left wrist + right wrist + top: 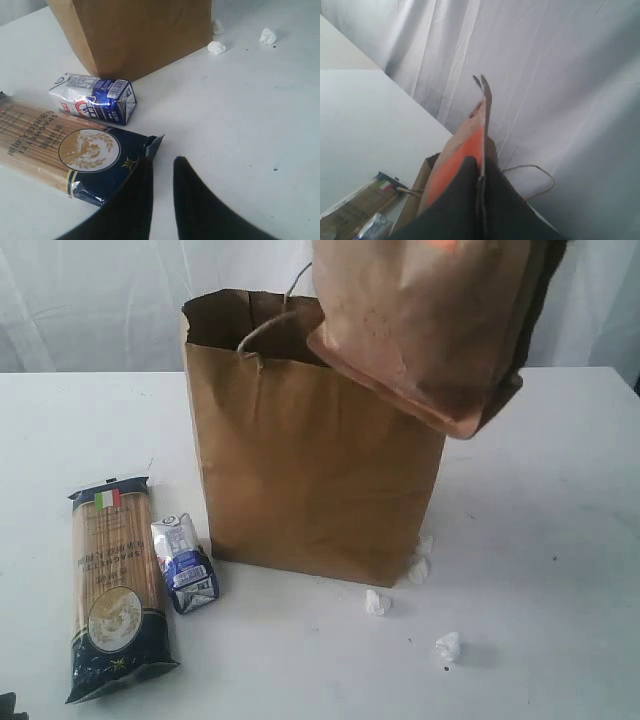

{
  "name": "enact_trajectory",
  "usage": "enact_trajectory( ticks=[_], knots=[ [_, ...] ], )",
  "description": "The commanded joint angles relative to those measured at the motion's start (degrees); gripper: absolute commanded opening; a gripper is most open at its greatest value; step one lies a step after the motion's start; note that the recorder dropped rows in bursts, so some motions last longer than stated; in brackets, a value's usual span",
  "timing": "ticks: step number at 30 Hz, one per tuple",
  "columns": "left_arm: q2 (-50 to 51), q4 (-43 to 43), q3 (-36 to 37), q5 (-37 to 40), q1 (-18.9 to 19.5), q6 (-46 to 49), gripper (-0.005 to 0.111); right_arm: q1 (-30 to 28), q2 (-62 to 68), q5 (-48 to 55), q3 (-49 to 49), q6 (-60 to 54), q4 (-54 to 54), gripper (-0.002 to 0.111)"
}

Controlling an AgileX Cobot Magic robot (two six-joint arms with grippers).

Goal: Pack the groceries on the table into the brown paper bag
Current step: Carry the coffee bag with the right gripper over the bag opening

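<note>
The brown paper bag (310,480) stands open and upright at the middle of the table (560,540). My right gripper (481,167) is shut on the brown pouch (420,330), pinching its edge beside the orange label, and holds it tilted over the bag's right rim. To the left of the bag lie the blue spaghetti packet (112,585) and the small blue-white carton (185,563), side by side. My left gripper (162,162) hovers low by the packet's dark end (115,165). Its fingers stand a narrow gap apart with nothing between them.
Three crumpled white paper wads (377,602) (447,645) (420,565) lie on the table by the bag's front right corner. A white curtain hangs behind the table. The bag's cord handle (262,335) loops over its mouth.
</note>
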Motion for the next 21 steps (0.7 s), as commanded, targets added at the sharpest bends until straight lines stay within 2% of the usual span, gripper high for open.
enact_trajectory(
  ticks=[1, 5, 7, 13, 18, 21],
  knots=[
    [-0.28, -0.2, 0.2, 0.26, -0.35, -0.06, 0.021, -0.65, -1.37, 7.82, -0.84, 2.22, -5.07, 0.0],
    [-0.28, -0.2, 0.2, 0.26, -0.35, -0.06, 0.021, -0.65, -3.27, 15.85, -0.84, 8.65, -12.85, 0.0],
    [-0.28, -0.2, 0.2, 0.26, -0.35, -0.06, 0.021, -0.65, -3.94, 15.41, -0.84, 8.76, -13.73, 0.0],
    [-0.28, -0.2, 0.2, 0.26, -0.35, -0.06, 0.021, -0.65, -1.94, 5.58, -0.84, 8.88, -14.3, 0.0],
    [-0.28, -0.2, 0.2, 0.26, -0.35, -0.06, 0.021, -0.65, 5.23, -5.21, -2.78, 8.88, -19.67, 0.0],
    [-0.28, -0.2, 0.2, 0.26, -0.35, -0.06, 0.021, -0.65, 9.22, -5.24, -5.96, 8.88, -22.2, 0.0]
  ],
)
